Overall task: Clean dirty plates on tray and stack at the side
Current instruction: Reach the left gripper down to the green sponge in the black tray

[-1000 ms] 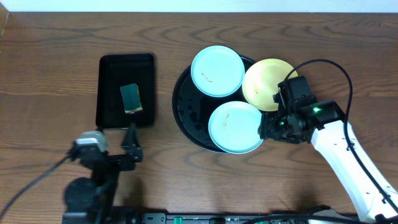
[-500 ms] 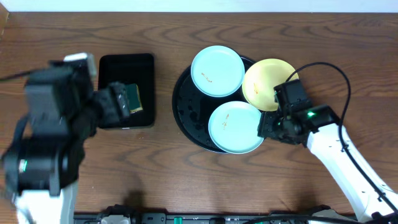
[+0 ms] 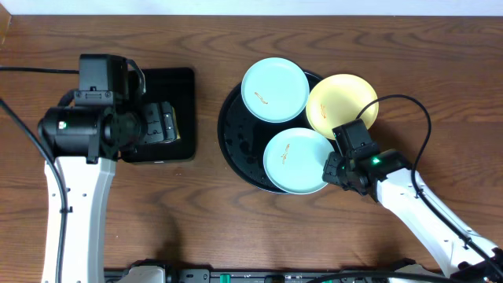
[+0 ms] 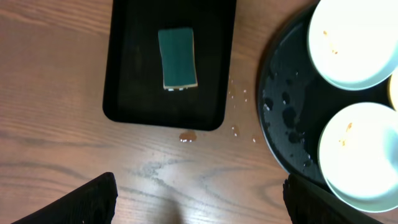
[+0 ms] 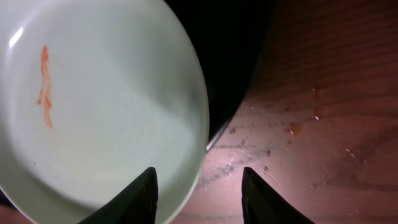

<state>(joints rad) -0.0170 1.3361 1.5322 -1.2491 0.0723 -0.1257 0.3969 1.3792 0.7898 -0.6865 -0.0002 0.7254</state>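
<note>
Right pincer (image 5: 199, 175) part-open, straddling plate (image 5: 99, 106) rim.

white arm links (image 3: 72, 212), black joint housings (image 3: 86, 130), looping black cables (image 3: 401, 97), small green light (image 3: 376, 161), dark gripper fingers (image 5: 137, 199)

sponge (image 4: 178, 59) seemingly hidden overhead, tray (image 4: 281, 124) cropped

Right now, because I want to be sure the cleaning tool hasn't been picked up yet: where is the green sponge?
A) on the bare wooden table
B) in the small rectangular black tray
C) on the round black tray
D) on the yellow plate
B: the left wrist view shows the green sponge lying flat inside the rectangular black tray, with nothing gripping it.
</note>
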